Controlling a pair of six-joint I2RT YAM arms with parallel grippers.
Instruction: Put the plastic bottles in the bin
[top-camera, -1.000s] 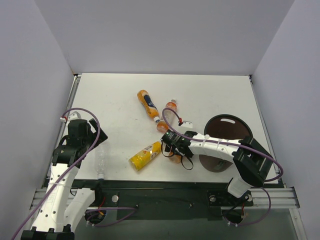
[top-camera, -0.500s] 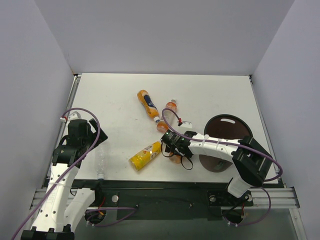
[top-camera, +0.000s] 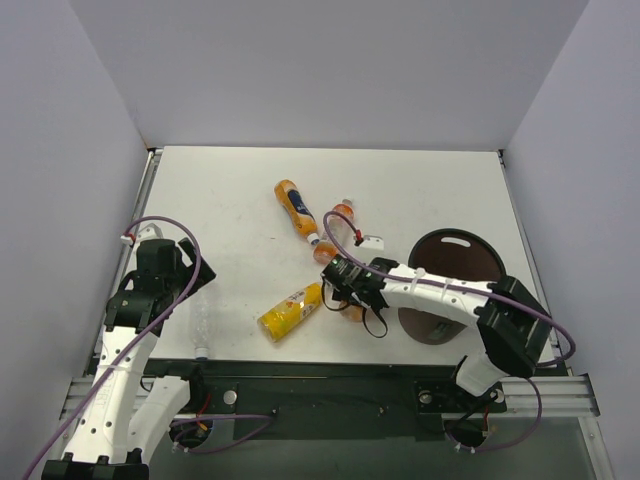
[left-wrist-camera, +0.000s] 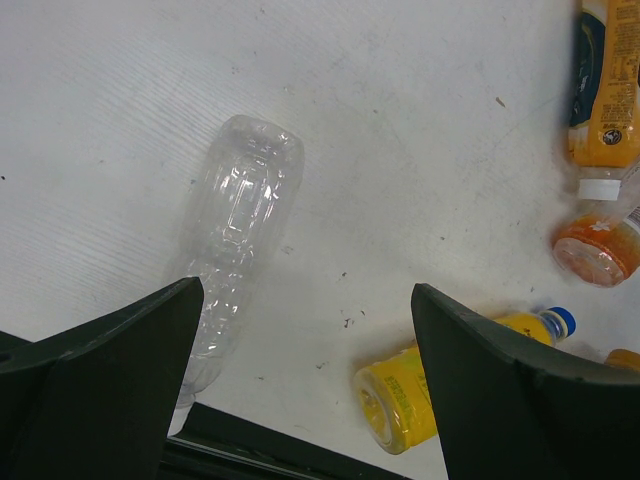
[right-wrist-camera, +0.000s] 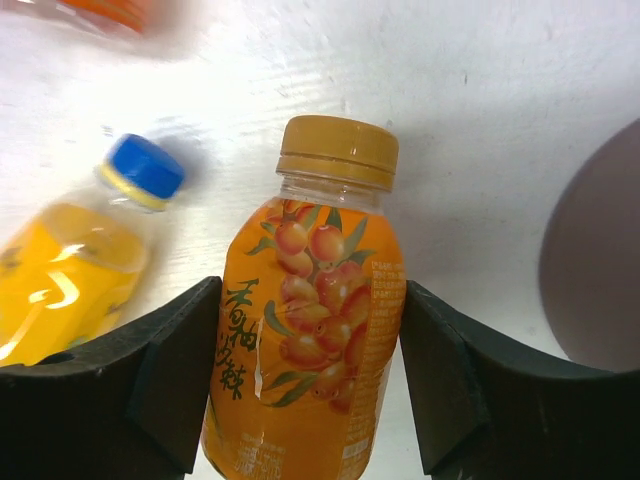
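Observation:
My right gripper (top-camera: 350, 298) (right-wrist-camera: 310, 292) is shut on an orange bottle with a fruit label and tan cap (right-wrist-camera: 315, 340), both fingers against its sides; the bottle shows orange under the gripper in the top view (top-camera: 352, 313). The yellow-labelled bottle (top-camera: 290, 311) (right-wrist-camera: 80, 270) lies just left of it. The orange bottle with a blue band (top-camera: 295, 208) and the clear bottle with orange liquid (top-camera: 337, 228) lie further back. The clear colourless bottle (top-camera: 203, 325) (left-wrist-camera: 235, 230) lies beside my open, empty left gripper (top-camera: 168, 292) (left-wrist-camera: 305, 300). The dark brown bin (top-camera: 480, 262) stands to the right.
The table's near edge and black rail (top-camera: 320, 375) run just below the yellow and clear bottles. White walls (top-camera: 80, 180) enclose the table on the left, back and right. The right arm's forearm crosses the bin's near rim (top-camera: 430, 290).
My right gripper, with the fruit-label bottle in it, has risen slightly, and the right elbow has swung outward. The left arm has not moved.

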